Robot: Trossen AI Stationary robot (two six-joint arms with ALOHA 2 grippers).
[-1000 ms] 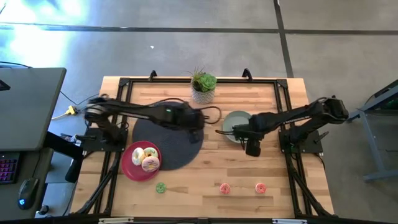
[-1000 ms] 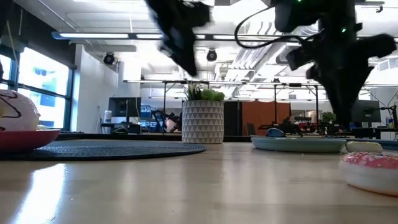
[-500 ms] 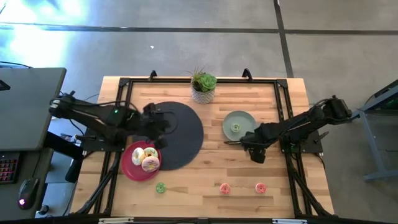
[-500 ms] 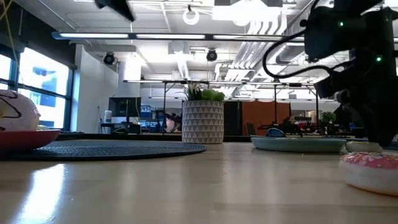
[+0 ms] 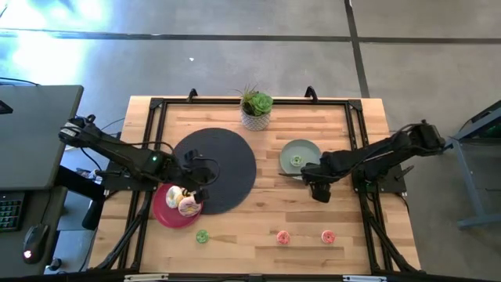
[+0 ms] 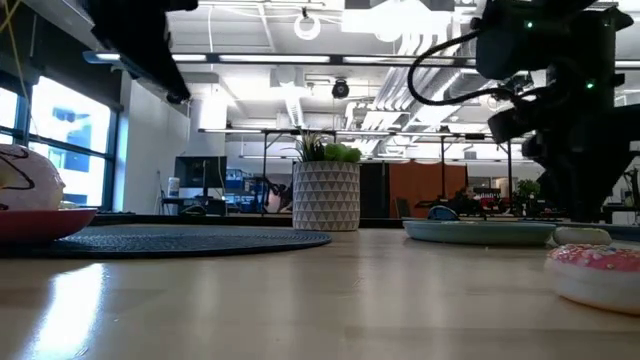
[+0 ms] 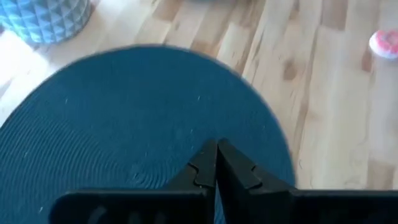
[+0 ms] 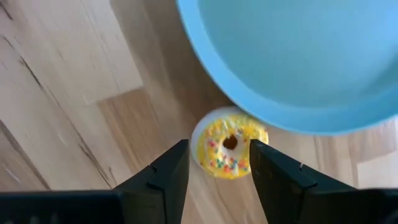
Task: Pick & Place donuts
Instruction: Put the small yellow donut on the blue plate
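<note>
My right gripper (image 8: pixel 217 163) hangs fingers apart, the small yellow sprinkled ring donut (image 8: pixel 229 148) on the wooden desk (image 8: pixel 74 93) between them. My left gripper (image 7: pixel 217 163), fingers together, hovers over the dark woven round mat (image 7: pixel 124 118).

my left gripper (image 5: pixel 190 190) covers part of the pink plate (image 5: pixel 163 213) near the table's left front corner. in the low view that plate (image 6: pixel 40 222) and its white donut (image 6: pixel 25 178) are cut off, as is a pink donut (image 6: pixel 600 268) opposite. the yellow donut (image 8: pixel 229 149) sits partly under the grey-green plate (image 8: pixel 292 56).
</note>
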